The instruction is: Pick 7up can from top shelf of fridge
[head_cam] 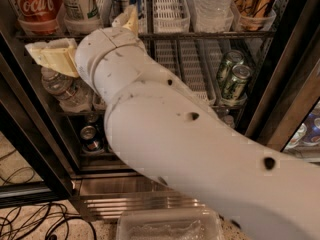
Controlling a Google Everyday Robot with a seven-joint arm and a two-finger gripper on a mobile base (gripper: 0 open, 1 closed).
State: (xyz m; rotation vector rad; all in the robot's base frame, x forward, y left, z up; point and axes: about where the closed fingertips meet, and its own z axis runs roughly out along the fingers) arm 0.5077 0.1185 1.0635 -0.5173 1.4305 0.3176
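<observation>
Camera view: claw just below one 7up can, two green cans.

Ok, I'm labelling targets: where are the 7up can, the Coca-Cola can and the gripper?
7up can (77,1), camera view, its white fine-print panel.
Coca-Cola can (31,4), camera view, its red side with the logo.
gripper (80,36), camera view, its middle, in front of the top shelf (225,34) edge, at left.
</observation>
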